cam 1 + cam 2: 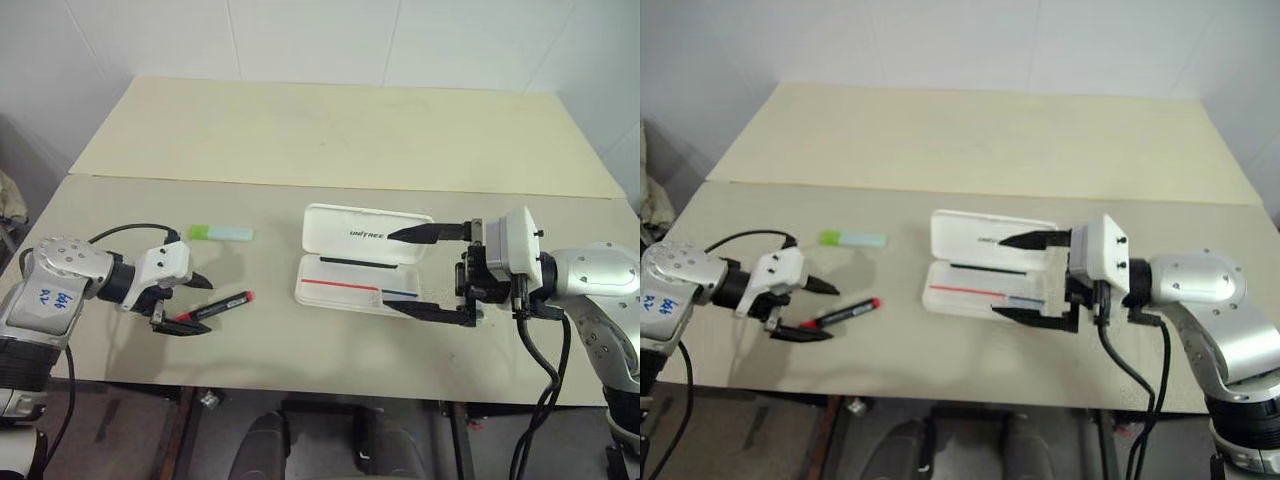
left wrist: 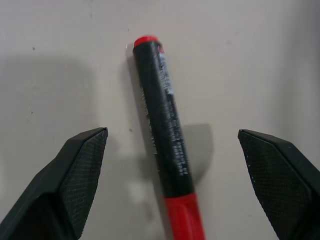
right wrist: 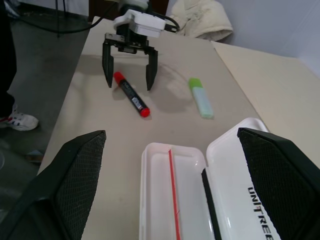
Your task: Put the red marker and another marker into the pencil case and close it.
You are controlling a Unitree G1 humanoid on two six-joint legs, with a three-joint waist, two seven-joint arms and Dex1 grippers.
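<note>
Jaws wide astride red marker (image 1: 214, 307), table-edge side.

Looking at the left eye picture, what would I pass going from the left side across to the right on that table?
Left gripper, jaws open → red marker, lying between them → green highlighter, farther back → open pencil case → right gripper, jaws open.

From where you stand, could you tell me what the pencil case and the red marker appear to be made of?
The pencil case looks like hard white plastic, smooth and slightly glossy: its open lid keeps its shape and carries a printed logo. The red marker appears to be plastic too, with a matte black barrel under a printed label and smooth red ends.
</note>
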